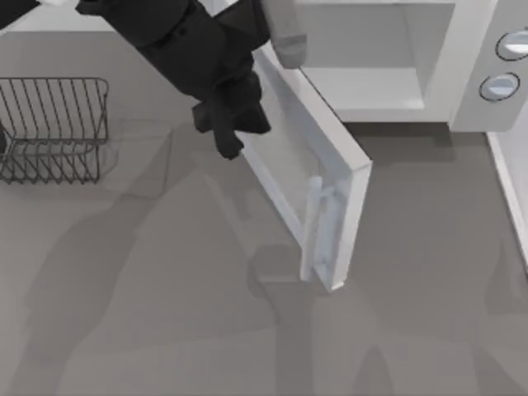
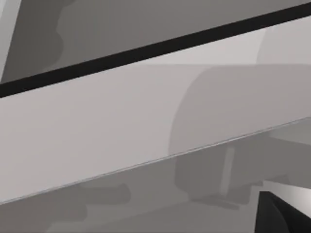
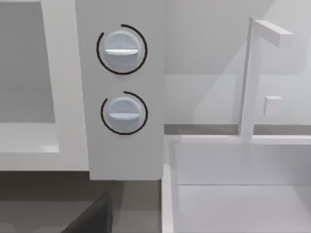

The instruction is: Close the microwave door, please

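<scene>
The white microwave (image 1: 396, 82) stands at the back right with its pale cavity open, and its two round knobs (image 1: 500, 85) sit on the side panel. The microwave door (image 1: 285, 144) hangs open, angled out over the table towards the front. Its pale bar handle (image 1: 317, 224) is near the free edge. My left gripper (image 1: 231, 132) is at the door's outer face, close to the hinge side, and the black arm comes in from the back left. In the left wrist view the door panel (image 2: 121, 126) is very close. The right wrist view faces the knobs (image 3: 121, 48).
A dark wire rack (image 1: 54, 128) stands at the left of the table. To the right of the microwave is a white basin (image 3: 233, 184) with a white tap (image 3: 250, 77). The grey tabletop (image 1: 165, 313) stretches across the front.
</scene>
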Controlling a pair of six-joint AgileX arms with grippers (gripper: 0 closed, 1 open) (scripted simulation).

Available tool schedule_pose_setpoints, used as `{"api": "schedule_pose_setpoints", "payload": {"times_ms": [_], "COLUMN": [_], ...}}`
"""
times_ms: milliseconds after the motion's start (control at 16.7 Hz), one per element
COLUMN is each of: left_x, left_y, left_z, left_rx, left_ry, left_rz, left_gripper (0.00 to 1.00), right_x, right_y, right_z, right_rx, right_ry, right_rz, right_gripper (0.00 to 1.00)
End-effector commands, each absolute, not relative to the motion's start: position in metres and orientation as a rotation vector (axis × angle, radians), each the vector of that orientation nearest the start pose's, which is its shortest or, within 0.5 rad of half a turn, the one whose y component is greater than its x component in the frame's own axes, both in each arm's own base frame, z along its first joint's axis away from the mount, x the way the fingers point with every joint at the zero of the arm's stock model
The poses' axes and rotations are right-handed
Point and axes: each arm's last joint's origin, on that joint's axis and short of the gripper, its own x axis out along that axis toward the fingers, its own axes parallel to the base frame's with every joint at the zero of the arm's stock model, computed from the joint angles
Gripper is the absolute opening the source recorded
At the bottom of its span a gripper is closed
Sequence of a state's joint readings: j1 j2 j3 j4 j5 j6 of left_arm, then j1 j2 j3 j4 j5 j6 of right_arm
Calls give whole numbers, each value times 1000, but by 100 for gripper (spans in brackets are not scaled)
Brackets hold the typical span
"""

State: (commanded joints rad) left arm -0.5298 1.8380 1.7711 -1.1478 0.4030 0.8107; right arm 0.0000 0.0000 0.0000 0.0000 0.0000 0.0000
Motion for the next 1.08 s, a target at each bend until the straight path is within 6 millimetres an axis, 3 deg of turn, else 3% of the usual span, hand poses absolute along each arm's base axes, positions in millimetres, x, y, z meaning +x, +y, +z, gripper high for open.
{"api": "schedule_pose_setpoints", "payload": {"times_ms": [240,540,780,1080], "left_x": [322,322,322,322], "left_y": [-215,-215,-233,-233], "left_z": [308,308,308,309], "left_rx": [724,722,722,720], "left_ry": [858,858,858,858], "left_rz": [-1268,-1266,-1266,-1263], "left_gripper": [0,0,0,0], "right_x": [106,106,106,106], "right_y": [-1,-1,-1,-1], "right_z": [160,160,160,160], "right_rx": [0,0,0,0], "right_ry": [0,0,0,0], "right_rz": [0,0,0,0], "right_gripper": [100,100,100,100]}}
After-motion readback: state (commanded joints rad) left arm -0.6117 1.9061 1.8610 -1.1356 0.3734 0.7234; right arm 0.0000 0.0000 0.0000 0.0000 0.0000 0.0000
